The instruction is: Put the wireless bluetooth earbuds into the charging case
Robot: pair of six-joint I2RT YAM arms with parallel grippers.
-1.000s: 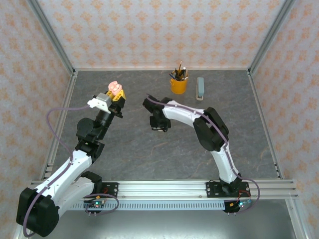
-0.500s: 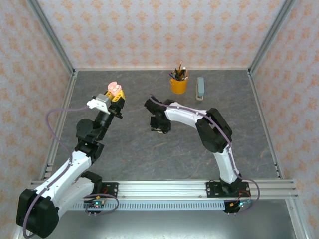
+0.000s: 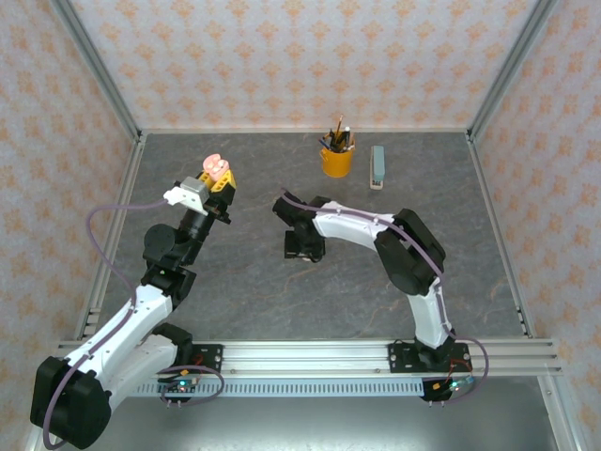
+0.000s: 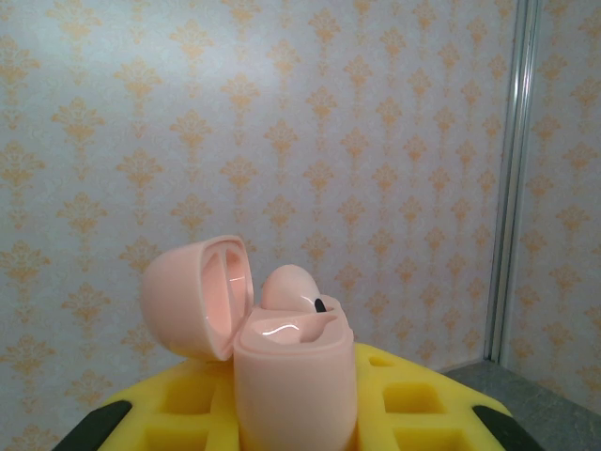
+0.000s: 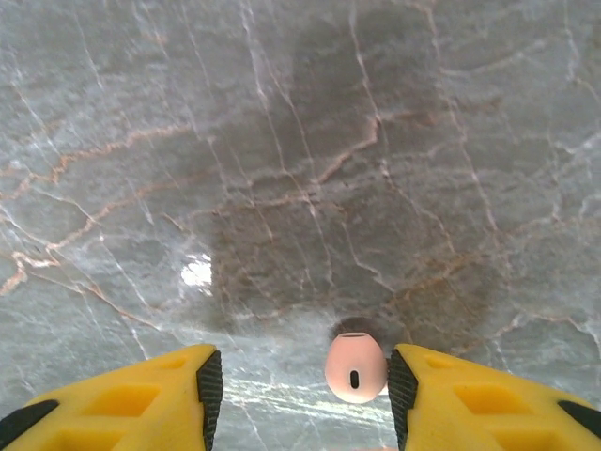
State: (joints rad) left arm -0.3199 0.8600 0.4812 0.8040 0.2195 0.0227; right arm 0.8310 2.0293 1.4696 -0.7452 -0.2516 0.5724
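Looking down past your right hand (image 5: 305, 376), you see its fingers spread, with a pale pink earbud (image 5: 355, 368) lying between them, close to one finger and not pinched. Your left hand (image 3: 218, 184) grips the open charging case (image 4: 296, 376), held up off the table (image 5: 282, 188), and a seated earbud (image 4: 289, 287) fills one slot. By my judgement, this case needs the loose one. Beyond your hands are grey veined stone and patterned walls (image 4: 376, 141).

charging case (image 4: 293, 376) base cropped, earbud (image 4: 289, 287) half hidden
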